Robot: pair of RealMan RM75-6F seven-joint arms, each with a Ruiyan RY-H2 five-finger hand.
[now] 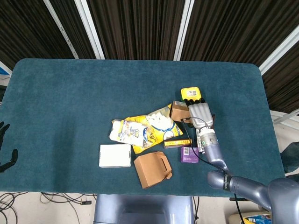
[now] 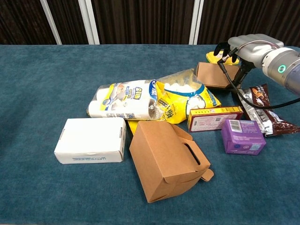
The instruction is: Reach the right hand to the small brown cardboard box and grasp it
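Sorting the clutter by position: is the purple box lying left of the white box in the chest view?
No, the purple box lies far right of the white box.

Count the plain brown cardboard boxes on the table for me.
2. A large brown handled box lies at the front of the pile, beside the white box. The small brown cardboard box sits at the back right, at the right hand. More could be hidden under the bags.

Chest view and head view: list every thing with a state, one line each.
small brown cardboard box: upright on the table, right hand at it, grasp unclear.
Large brown carton: tipped, closed.
White box: flat, closed.
Purple box: closed.
Left hand: above the table near its left edge.
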